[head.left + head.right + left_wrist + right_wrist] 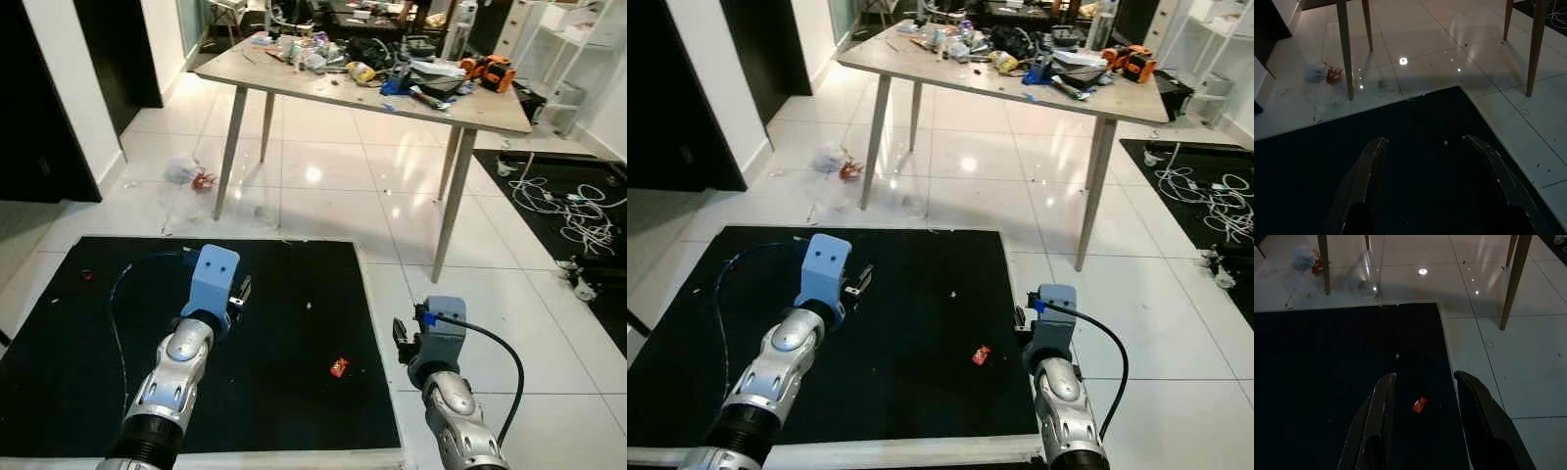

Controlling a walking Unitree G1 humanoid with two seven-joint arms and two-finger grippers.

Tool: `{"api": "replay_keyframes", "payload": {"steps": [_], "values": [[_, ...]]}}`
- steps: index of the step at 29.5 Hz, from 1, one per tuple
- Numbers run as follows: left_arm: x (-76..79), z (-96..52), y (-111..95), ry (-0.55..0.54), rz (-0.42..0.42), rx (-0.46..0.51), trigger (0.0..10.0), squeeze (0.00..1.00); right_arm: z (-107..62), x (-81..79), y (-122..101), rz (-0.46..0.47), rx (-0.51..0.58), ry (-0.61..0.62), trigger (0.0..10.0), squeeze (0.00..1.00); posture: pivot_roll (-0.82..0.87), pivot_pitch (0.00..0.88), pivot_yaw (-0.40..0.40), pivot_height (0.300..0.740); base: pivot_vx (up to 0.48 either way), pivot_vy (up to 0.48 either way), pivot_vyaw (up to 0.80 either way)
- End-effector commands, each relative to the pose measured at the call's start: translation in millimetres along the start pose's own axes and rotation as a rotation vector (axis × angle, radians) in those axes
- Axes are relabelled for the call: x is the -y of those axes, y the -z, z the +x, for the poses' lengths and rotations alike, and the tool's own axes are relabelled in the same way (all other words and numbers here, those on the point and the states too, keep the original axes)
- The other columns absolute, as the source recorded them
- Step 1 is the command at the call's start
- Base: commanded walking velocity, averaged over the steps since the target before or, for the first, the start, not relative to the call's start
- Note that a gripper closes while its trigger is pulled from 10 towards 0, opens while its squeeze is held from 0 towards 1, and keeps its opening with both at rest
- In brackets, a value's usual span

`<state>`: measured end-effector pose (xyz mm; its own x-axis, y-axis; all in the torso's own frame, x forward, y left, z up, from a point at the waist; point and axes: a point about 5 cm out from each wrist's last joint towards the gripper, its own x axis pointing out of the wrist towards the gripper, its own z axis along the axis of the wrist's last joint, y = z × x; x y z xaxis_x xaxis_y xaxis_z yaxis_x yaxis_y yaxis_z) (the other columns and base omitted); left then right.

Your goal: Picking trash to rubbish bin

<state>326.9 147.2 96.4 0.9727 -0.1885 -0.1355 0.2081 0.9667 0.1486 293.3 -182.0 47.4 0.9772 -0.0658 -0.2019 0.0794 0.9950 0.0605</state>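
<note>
Closest to us are our two silver arms, reaching out over a black mat (78, 343) on the white tile floor (343, 186). Our left gripper (1427, 161) hangs above the mat with its two black fingers spread wide apart, and it holds nothing. Our right gripper (1425, 401) is by the mat's right edge. Its fingers are wide open too, and nothing is in them.

A small red wrapper (339, 367) lies on the mat near that right edge. In the right wrist view we see it (1419, 405) on the mat between the two open fingers, not touching them.

A thin dark cable (116, 294) curls from our left gripper above the left part of the mat. Beyond the mat stands a wooden table (294, 83) piled with messy things. Beside its near left leg lies a crumpled white bag with red bits (188, 174). White cords (568, 206) lie tangled on another dark mat at the right.
</note>
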Motion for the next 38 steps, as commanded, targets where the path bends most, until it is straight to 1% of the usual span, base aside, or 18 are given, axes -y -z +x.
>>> {"api": "replay_keyframes", "payload": {"steps": [1, 14, 27, 38], "values": [[2.7, -1.1, -0.4, 0.013, -0.027, 0.011, 10.0, 0.00, -1.3, 0.5, 3.1, 0.010, -0.012, 0.002, 10.0, 0.00, -0.07, 0.070, -0.015, 0.740, 0.000, 0.000, 0.00], [5.1, -0.3, -3.4, 0.027, -0.043, 0.028, 10.0, 0.00, -1.9, 0.0, 3.7, 0.013, -0.010, -0.003, 10.0, 0.00, -0.08, 0.044, -0.017, 0.740, 0.266, 0.000, 0.00], [5.6, 0.4, -5.2, 0.036, -0.030, 0.033, 10.0, 0.00, -1.2, -1.0, 3.5, 0.014, -0.009, -0.002, 10.0, 0.00, -0.07, 0.042, -0.016, 0.740, 0.303, 0.000, 0.00], [7.4, 1.4, -5.5, 0.030, -0.034, 0.033, 10.0, 0.00, -2.5, 1.7, 4.4, 0.014, -0.010, 0.009, 10.0, 0.00, -0.08, 0.052, -0.012, 0.740, 0.301, 0.000, 0.00]]}}
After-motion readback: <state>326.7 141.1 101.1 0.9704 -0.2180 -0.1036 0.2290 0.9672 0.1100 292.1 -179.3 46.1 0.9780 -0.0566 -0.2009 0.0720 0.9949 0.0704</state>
